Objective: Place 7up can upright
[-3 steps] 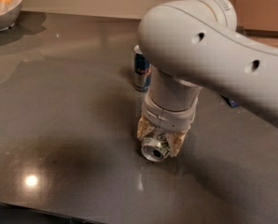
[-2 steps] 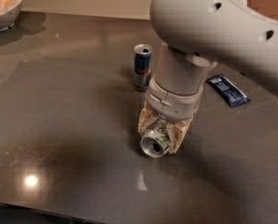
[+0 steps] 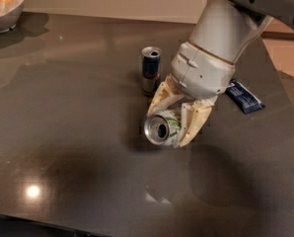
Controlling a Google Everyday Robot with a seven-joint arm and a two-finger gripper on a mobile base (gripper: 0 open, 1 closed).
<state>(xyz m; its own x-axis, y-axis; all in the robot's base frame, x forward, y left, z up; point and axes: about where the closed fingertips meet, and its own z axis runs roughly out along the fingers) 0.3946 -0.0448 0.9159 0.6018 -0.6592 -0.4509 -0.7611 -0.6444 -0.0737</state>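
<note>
The 7up can [image 3: 163,126] is white and silver with green markings. It lies tilted on its side, its silver top facing the camera, held between my gripper's cream fingers [image 3: 192,125]. My gripper [image 3: 174,120] is shut on the can and holds it just above the dark table [image 3: 78,132], in the middle of the view. The white arm reaches down to it from the upper right.
A slim blue-and-silver can [image 3: 151,69] stands upright just behind the gripper. A dark blue packet [image 3: 244,97] lies to the right. A bowl of fruit [image 3: 4,4] sits at the far left corner. The table's right edge runs near the packet.
The arm has moved straight up, lifting the can off the table and tilting it. The blue can behind is now fully in view.
</note>
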